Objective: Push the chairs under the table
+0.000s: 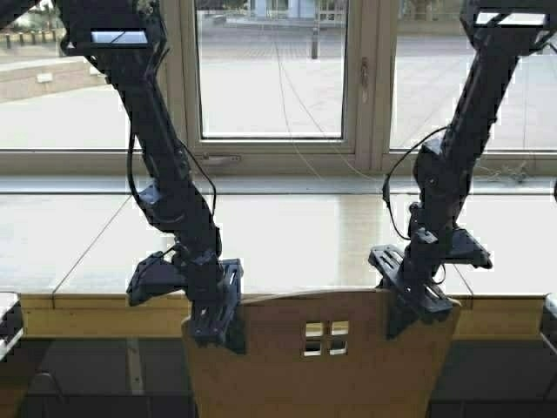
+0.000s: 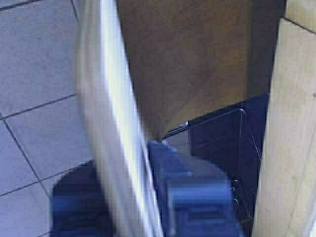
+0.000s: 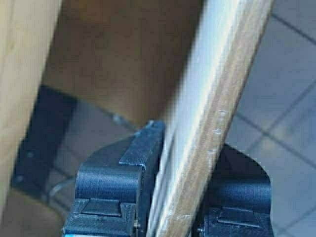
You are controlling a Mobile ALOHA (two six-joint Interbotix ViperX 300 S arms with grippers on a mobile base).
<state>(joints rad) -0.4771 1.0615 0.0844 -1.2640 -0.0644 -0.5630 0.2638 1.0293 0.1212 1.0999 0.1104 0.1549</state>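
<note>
Chair point(image 1: 322, 357) backrest top is clamped between both grippers' fingers point(image 3: 118, 182); only the wrist views show floor tiles point(image 2: 34, 74).

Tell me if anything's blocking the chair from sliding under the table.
Nothing visible does. Both the left gripper and right gripper clamp the chair backrest, already at the table edge.

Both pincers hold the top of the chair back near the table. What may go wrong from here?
1. The chair backrest already stands close to the table edge, so further pushing may press the left pincer and right pincer against it.
2. Each pincer grips only the thin top rim, so an uneven push may twist the chair or let it slip.
</note>
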